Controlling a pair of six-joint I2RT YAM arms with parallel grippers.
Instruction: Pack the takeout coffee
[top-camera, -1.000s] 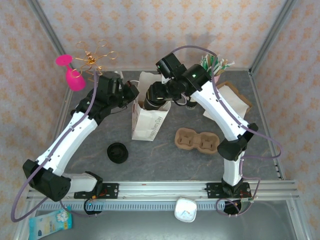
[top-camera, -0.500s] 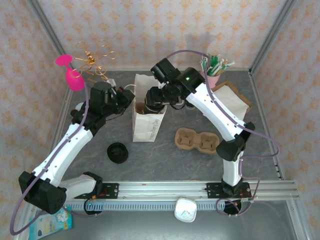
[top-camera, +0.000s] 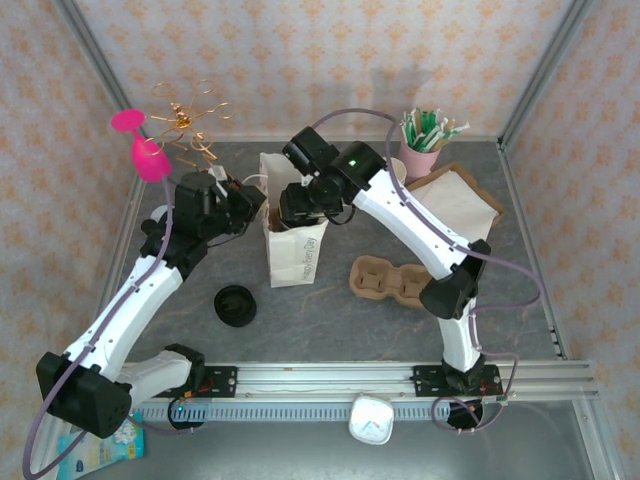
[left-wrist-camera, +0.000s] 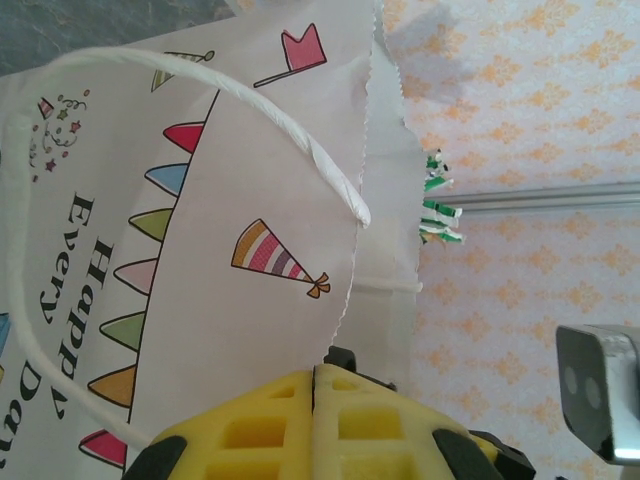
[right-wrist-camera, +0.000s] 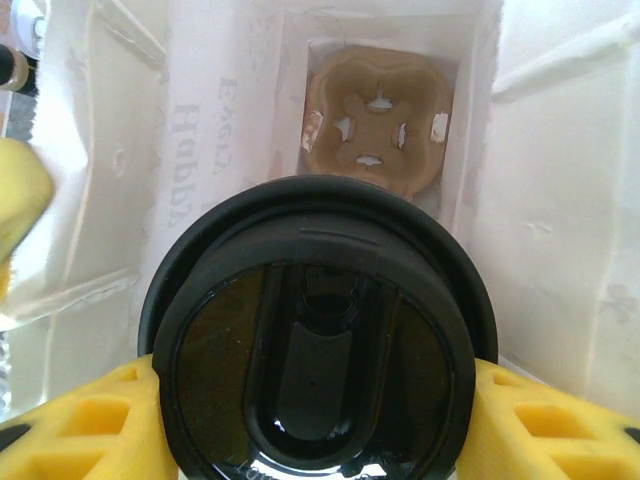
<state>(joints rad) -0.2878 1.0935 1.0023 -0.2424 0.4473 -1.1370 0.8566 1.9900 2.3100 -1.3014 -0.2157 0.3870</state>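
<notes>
Right gripper (right-wrist-camera: 315, 420) clamps the lidded coffee cup (right-wrist-camera: 315, 330) at the open paper bag's (left-wrist-camera: 250, 180) mouth, cardboard carrier (right-wrist-camera: 375, 115) at its bottom; left gripper (left-wrist-camera: 315, 420) pinches the bag's 9 o'clock rim.

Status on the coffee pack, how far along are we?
Done: the paper bag stands upright, its rim pinched open by the left gripper, with a cardboard carrier at its bottom. In hand: the right gripper holds the lidded coffee cup at the bag's mouth, above the carrier. Left: lower it in, likely onto the carrier, then release and withdraw.
</notes>
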